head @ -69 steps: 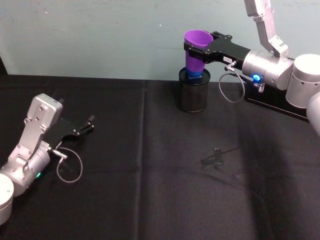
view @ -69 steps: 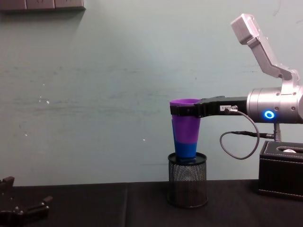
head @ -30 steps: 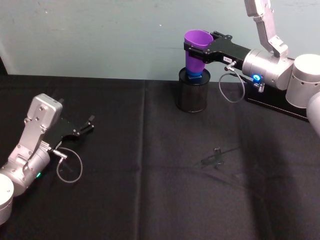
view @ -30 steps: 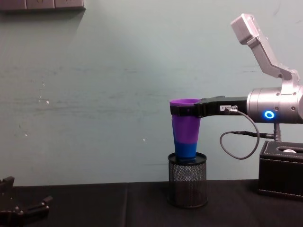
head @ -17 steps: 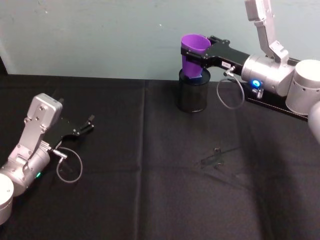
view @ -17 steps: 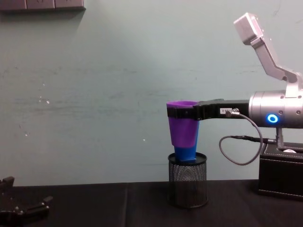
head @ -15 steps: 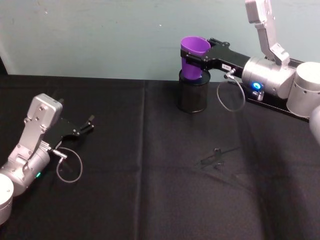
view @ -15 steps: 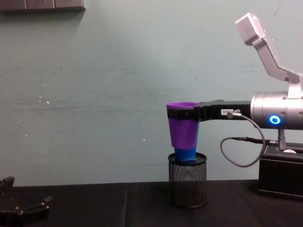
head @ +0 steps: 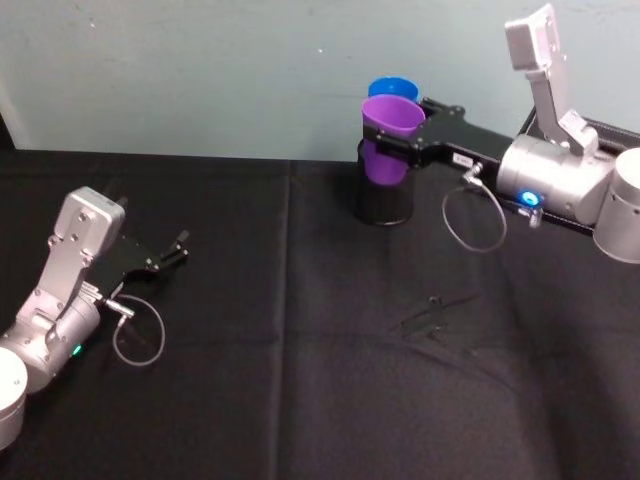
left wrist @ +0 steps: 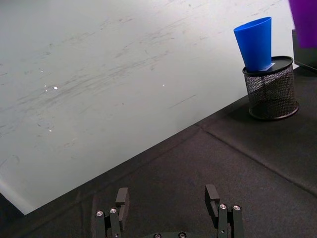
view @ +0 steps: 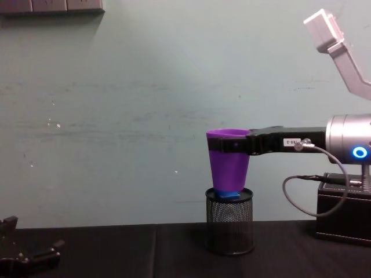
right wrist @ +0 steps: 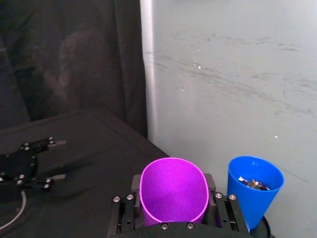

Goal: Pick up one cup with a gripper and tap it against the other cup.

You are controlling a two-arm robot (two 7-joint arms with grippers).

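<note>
Right gripper grips the purple cup by its rim, held up just beside the blue cup on the mesh pen holder. Pickup looks done, tap does too imo. Left gripper sits parked, fingers spread.

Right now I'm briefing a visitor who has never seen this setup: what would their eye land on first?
The purple cup, held in the air by the right pincer at the far side of the table, just in front of the blue cup standing on a black mesh pen holder by the wall. After that, the left pincer, lying open on the black cloth at the near left.
</note>
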